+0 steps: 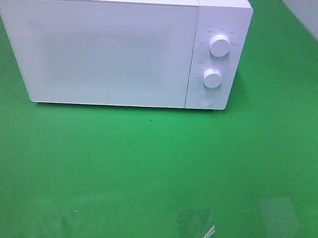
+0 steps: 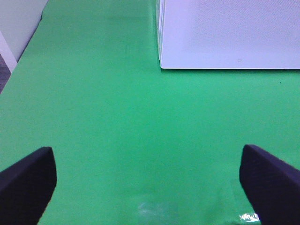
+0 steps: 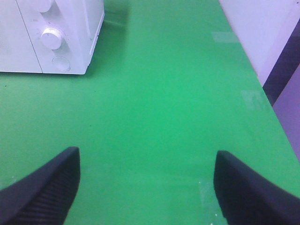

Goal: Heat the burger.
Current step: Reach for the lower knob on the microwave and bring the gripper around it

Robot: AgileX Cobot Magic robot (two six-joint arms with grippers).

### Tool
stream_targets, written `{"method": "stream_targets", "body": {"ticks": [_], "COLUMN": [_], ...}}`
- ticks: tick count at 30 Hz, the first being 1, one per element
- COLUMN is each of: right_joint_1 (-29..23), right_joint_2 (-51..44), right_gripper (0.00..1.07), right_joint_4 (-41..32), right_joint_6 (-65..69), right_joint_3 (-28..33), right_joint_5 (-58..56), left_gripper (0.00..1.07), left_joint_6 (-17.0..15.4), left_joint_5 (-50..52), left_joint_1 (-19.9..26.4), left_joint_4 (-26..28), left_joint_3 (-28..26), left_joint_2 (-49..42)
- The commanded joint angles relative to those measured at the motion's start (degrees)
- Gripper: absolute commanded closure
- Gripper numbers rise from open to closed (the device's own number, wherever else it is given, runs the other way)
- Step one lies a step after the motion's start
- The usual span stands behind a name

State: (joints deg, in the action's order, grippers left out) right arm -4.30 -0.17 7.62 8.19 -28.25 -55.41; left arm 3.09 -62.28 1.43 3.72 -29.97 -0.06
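The microwave (image 1: pixel 98 50) is closed and the burger unseen (perhaps already inside), with the left gripper (image 2: pixel 147 182) and right gripper (image 3: pixel 146 186) both spread wide, empty.

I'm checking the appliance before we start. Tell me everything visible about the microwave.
The microwave is a white, boxy appliance, smooth and plastic-looking. Its wide door is shut, with a faint dotted window; nothing inside can be made out. The panel right of the door carries an upper knob, a lower knob and a round button below them; the markings are too blurred to read. It stands upright at the back of the green table, front toward the high camera, touching only the table.
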Motion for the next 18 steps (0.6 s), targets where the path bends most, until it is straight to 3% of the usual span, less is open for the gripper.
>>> {"method": "stream_targets", "body": {"ticks": [1, 18], "right_joint_1": [0.29, 0.29], "right_joint_2": [-1.55, -1.49], "right_gripper": [0.32, 0.32], "right_joint_4": [-0.11, -0.11], "right_joint_6": [0.46, 0.46], "right_joint_3": [0.11, 0.11], "right_joint_5": [0.4, 0.4], "left_gripper": [0.08, 0.08], "left_joint_6": [0.23, 0.17], "left_joint_5": [0.92, 0.92], "left_joint_1": [0.0, 0.0], "left_joint_4": [-0.06, -0.11], "left_joint_3": [0.29, 0.29], "left_joint_2": [-1.38, -1.26]}}
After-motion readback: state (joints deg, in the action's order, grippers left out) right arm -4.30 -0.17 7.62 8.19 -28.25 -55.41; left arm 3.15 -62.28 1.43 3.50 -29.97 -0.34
